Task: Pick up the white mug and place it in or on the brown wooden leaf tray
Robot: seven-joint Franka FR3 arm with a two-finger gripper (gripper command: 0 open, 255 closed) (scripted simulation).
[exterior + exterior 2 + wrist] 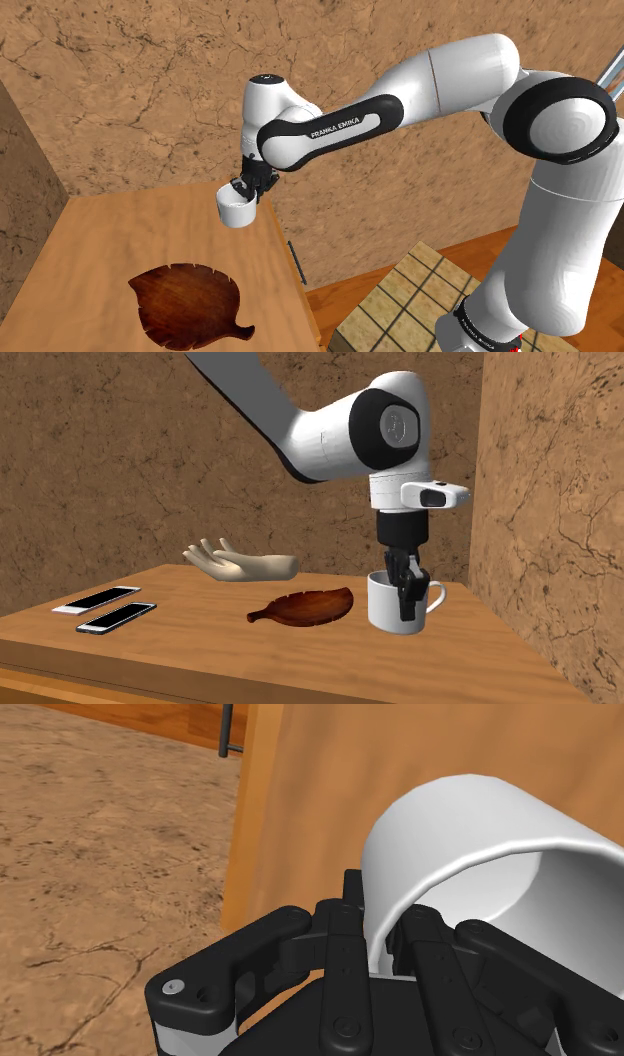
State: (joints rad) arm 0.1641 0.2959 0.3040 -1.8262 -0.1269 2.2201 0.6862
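My black gripper point(248, 190) is shut on the rim of a white mug point(236, 210), one finger inside the mug and one outside. The mug point(385, 607) hangs upright near the table's far corner by the wall; I cannot tell how high its base is above the tabletop. In the wrist view the mug's wall point(450, 834) is pinched between the fingers of the gripper point(385, 944). A brown leaf-shaped tray point(190, 300) lies flat on the table, nearer the camera than the mug in the shoulder view. In the second exterior view the tray point(310, 607) lies just left of the mug.
The wooden table point(90, 260) stands in a corner of brown stone walls. A pale model hand point(235, 564) lies beyond the tray, and two phones point(97, 598) point(117, 617) lie left of it in the second exterior view. A dark handle point(297, 262) is on the table's side, above wood and tile floor point(420, 290).
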